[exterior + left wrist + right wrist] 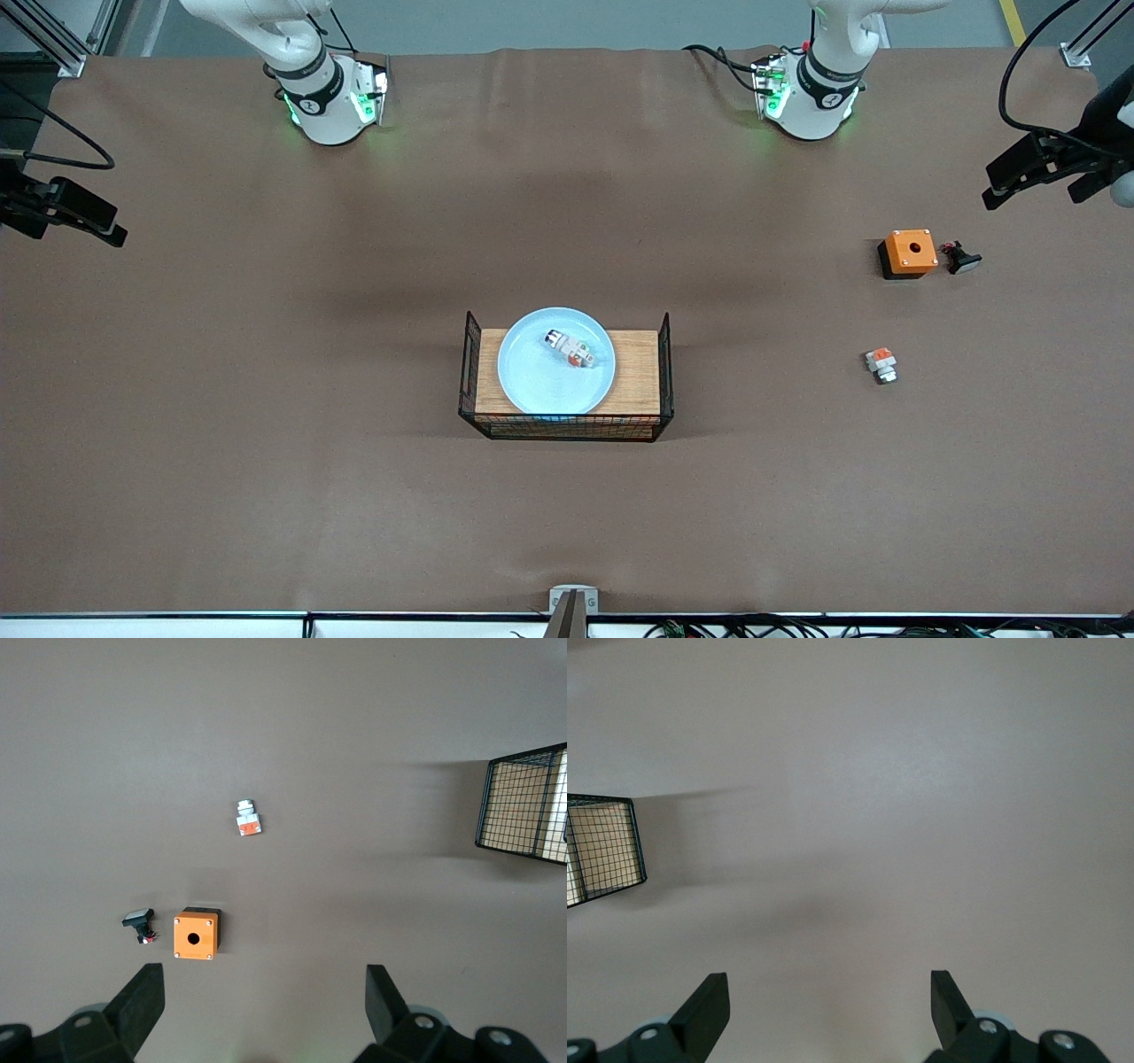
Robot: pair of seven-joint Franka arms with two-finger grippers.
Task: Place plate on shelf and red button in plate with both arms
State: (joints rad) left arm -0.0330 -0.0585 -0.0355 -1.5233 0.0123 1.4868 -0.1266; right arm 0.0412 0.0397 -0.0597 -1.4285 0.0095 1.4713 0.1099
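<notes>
Plate and button both seated; arms clear

Plate [556, 361] rests on the wooden top of the wire-sided rack [565, 428] at mid-table, with the red button [569, 347] lying on it. Placement looks complete; the next move likely needs no more than holding off or parking. Left gripper [266, 1014] hangs with fingers apart, empty, over the orange box [196, 935], the black pushbutton cap [138, 924] and the stubby white switch piece [248, 819]. Right gripper [829, 1014], also spread and empty, hangs over bare table. Neither wrist view shows the plate, only a cut-off end of the rack.
</notes>
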